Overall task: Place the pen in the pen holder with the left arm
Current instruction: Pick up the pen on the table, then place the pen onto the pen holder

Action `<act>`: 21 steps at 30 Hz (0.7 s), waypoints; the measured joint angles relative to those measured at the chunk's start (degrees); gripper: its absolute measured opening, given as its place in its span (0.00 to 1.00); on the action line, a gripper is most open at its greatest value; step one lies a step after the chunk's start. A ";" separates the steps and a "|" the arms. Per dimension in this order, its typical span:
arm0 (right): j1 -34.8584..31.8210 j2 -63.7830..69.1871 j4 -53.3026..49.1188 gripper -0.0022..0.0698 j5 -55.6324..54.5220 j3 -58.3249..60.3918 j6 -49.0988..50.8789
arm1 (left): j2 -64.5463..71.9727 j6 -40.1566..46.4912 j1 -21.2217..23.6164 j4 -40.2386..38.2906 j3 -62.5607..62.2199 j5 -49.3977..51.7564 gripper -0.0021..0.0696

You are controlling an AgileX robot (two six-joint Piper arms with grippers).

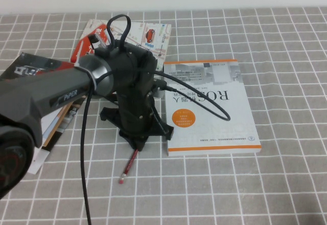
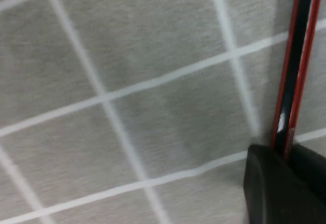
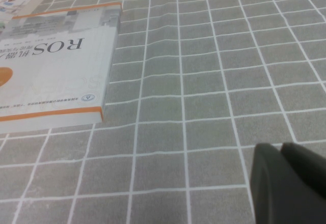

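The pen is a thin dark-red stick with a pinkish tip, lying on the grey checked cloth just left of the book's near corner. My left gripper points down over the pen's middle. In the left wrist view the pen runs straight into the narrow gap between the black fingers, so my left gripper is shut on it. The pen holder is out of view. My right gripper shows only in the right wrist view, shut and empty above bare cloth.
A white and orange ROS book lies right of the left gripper and also shows in the right wrist view. A map-covered booklet lies behind the arm. Stacked books sit at the left under the arm.
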 joint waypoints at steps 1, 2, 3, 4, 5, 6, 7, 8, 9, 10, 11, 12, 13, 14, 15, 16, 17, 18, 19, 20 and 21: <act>0.00 0.00 0.00 0.01 0.00 0.00 0.00 | 0.00 0.28 0.00 0.70 0.00 0.31 0.06; 0.00 0.00 0.00 0.01 0.00 0.00 0.00 | 0.00 0.56 0.00 2.00 0.00 0.78 0.06; 0.00 0.00 0.00 0.01 0.00 0.00 0.00 | -0.28 0.67 0.00 2.62 0.00 1.01 0.06; 0.00 0.00 0.00 0.01 0.00 0.00 0.00 | -0.40 0.69 0.00 3.36 0.00 1.34 0.06; 0.00 0.00 0.00 0.01 0.00 0.00 0.00 | -1.07 0.79 0.00 4.13 0.00 1.59 0.06; 0.00 0.00 0.00 0.01 0.00 0.00 0.00 | -1.89 0.79 0.00 4.45 0.00 1.71 0.06; 0.00 0.00 0.00 0.01 0.00 0.00 0.00 | -3.04 0.83 0.00 4.70 0.00 1.81 0.06; 0.00 0.00 0.00 0.01 0.00 0.00 0.00 | -4.44 0.94 0.00 4.80 0.00 1.81 0.06; 0.00 0.00 0.00 0.01 0.00 0.00 0.00 | -6.03 0.94 -0.03 4.80 0.22 1.39 0.06; 0.00 0.00 0.00 0.01 0.00 0.00 0.00 | -7.80 0.94 -0.13 4.93 0.67 0.69 0.06; 0.00 0.00 0.00 0.01 0.00 0.00 0.00 | -9.70 0.94 -0.13 4.93 1.22 0.02 0.06; 0.00 0.00 0.00 0.01 0.00 0.00 0.00 | -10.85 0.94 -0.13 4.93 2.11 -0.78 0.06; 0.00 0.00 0.00 0.01 0.00 0.00 0.00 | -13.19 0.94 -0.13 4.93 3.29 -2.38 0.06; 0.00 0.00 0.00 0.01 0.00 0.00 0.00 | -14.81 0.94 -0.13 4.93 4.79 -3.72 0.06; 0.00 0.00 0.00 0.01 0.00 0.00 0.00 | -16.86 0.94 -0.13 4.93 6.54 -5.60 0.06; 0.00 0.00 0.00 0.01 0.00 0.00 0.00 | -18.95 0.94 -0.13 4.93 8.12 -7.41 0.06; 0.00 0.00 0.00 0.01 0.00 0.00 0.00 | -21.09 0.94 -0.13 4.93 10.79 -10.41 0.06; 0.00 0.00 0.00 0.01 0.00 0.00 0.00 | -22.78 0.94 -0.13 4.93 12.66 -12.61 0.06; 0.00 0.00 0.00 0.01 0.00 0.00 0.00 | -24.92 0.94 -0.13 4.93 15.13 -15.64 0.06; 0.00 0.00 0.00 0.01 0.00 0.00 0.00 | -26.98 0.94 -0.13 4.93 17.15 -18.75 0.06; 0.00 0.00 0.00 0.01 0.00 0.00 0.00 | -29.01 0.94 -0.13 5.06 19.69 -22.07 0.06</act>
